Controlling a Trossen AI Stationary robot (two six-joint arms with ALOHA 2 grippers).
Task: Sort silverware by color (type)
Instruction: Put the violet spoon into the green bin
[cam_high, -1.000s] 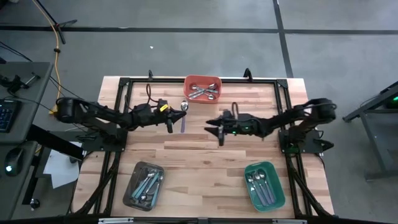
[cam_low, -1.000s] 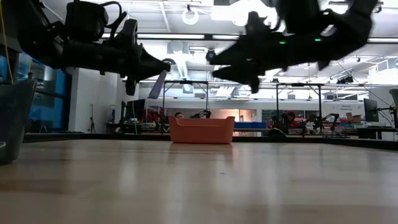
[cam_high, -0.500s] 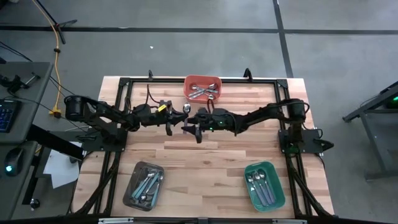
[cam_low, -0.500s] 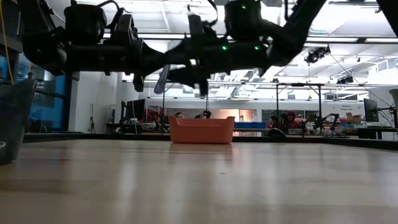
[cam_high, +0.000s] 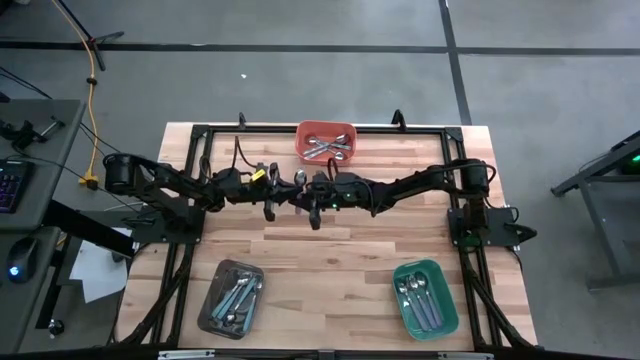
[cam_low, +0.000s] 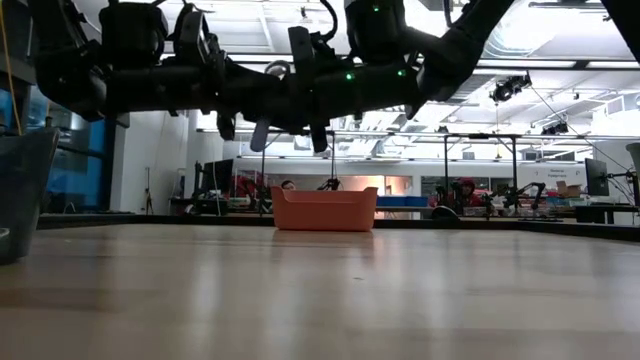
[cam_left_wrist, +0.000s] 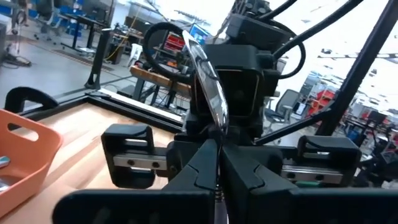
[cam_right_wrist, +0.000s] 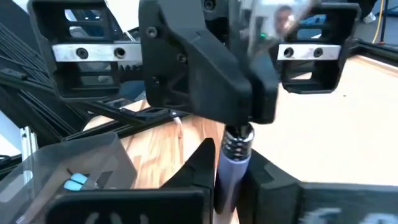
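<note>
Moved: right claw (cam_high: 312, 208) has swung in from centre-right to meet the left claw (cam_high: 272, 200) at upper centre, and has narrowed onto the spoon (cam_low: 260, 134).
Left claw: clamped on the spoon near its bowl, held high above the counter (cam_high: 330, 260).
Handoff: spoon's lavender handle (cam_right_wrist: 231, 171) points at the right claw, whose fingers pinch it, long axis crosswise to both arms.
Right side: green tray (cam_high: 428, 297) at lower right; grey tray (cam_high: 231, 298) lower left; orange tray (cam_high: 326, 142) at top.
Room: workshop benches beyond the counter.

Bright overhead room light silhouettes the arms; wrist close-ups blur.
</note>
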